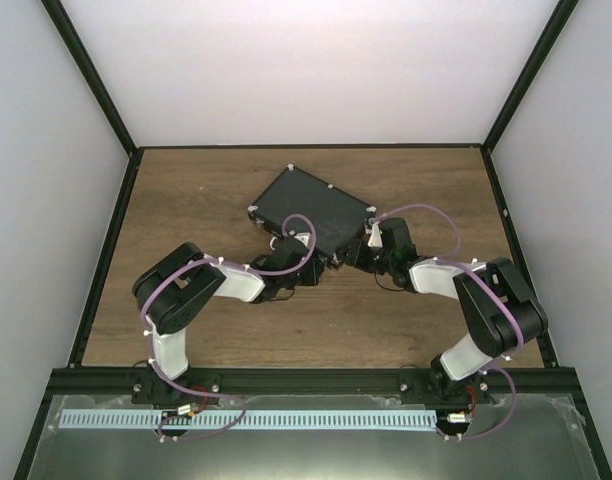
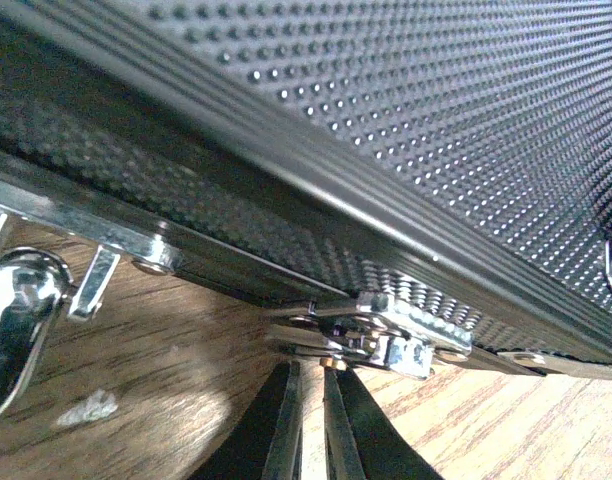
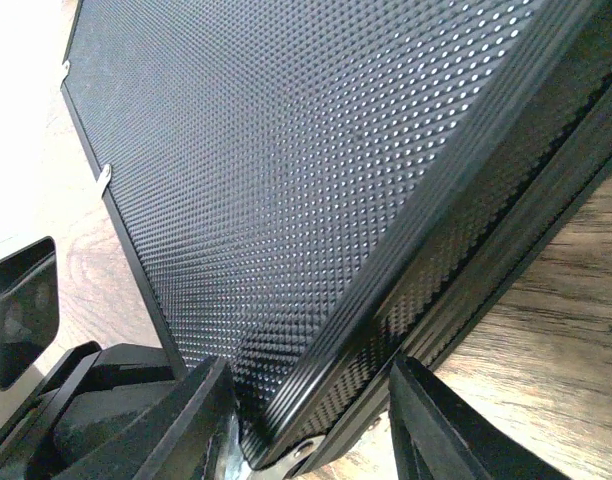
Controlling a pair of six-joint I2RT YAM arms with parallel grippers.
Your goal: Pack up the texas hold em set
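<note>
The black case (image 1: 311, 208) of the texas hold em set lies closed and skewed mid-table; chips, cards and discs are hidden. My left gripper (image 1: 286, 246) is at its near long edge. In the left wrist view its fingers (image 2: 286, 420) stand almost together, tips (image 2: 314, 375) just under a silver latch (image 2: 406, 335) on the case's front wall (image 2: 436, 110). My right gripper (image 1: 364, 240) is at the near right corner. In the right wrist view it (image 3: 311, 400) is open, with the case's corner (image 3: 286, 150) between its fingers (image 3: 436, 425).
A chrome handle (image 2: 16, 300) sits on the case's front wall left of the latch. The wooden table (image 1: 206, 190) is framed by black rails and white walls. A small scrap (image 2: 86, 408) lies on the wood near the left fingers.
</note>
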